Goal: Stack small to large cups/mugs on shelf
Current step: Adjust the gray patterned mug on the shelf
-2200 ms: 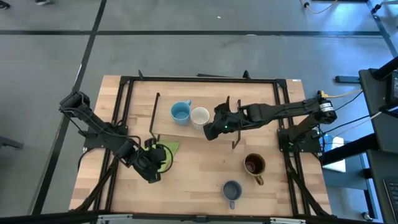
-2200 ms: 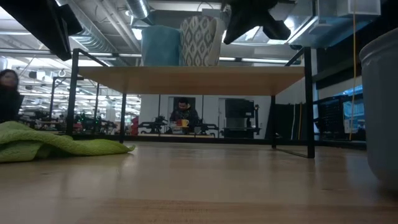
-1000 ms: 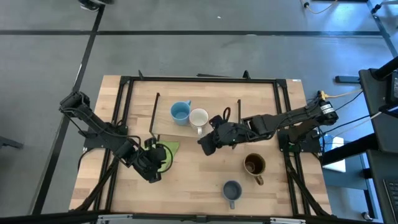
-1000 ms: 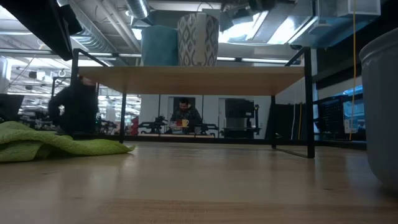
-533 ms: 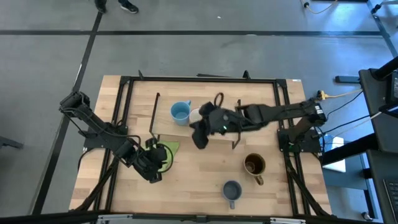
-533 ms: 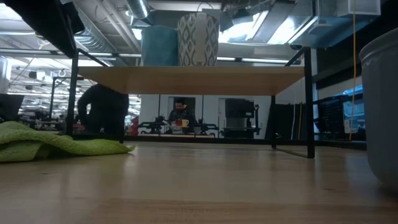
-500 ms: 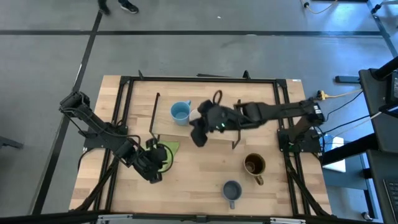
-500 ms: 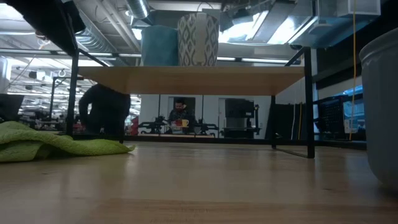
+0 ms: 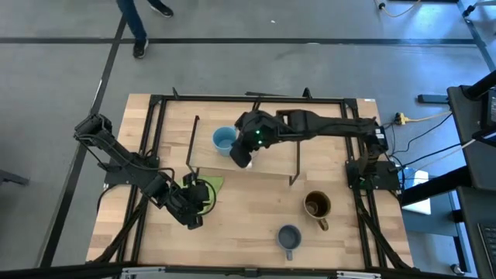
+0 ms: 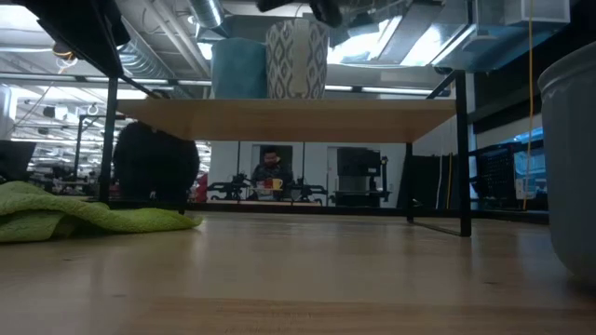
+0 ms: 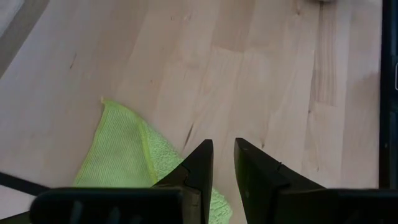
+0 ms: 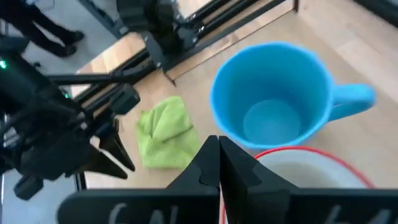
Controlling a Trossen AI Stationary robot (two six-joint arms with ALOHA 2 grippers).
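The right gripper (image 9: 242, 158), its fingers pressed together on nothing, had swung from the shelf's front edge, where it hung a second earlier, to above the white mug (image 12: 311, 174), covering it in the high view. The light blue mug (image 9: 224, 140) stood just beside it on the shelf (image 9: 271, 167). The left gripper (image 9: 195, 200) had not moved; its fingers (image 11: 198, 167) were slightly parted over the green cloth (image 9: 209, 188), gripping nothing. The brown mug (image 9: 316, 205) and grey-blue mug (image 9: 288, 236) stood on the wooden tabletop (image 9: 248, 225). A person (image 9: 139, 23) had walked along the grey floor beyond the table. In the low view a dark shape blocked part of the room behind, and the grey-blue mug was cut off at the edge.
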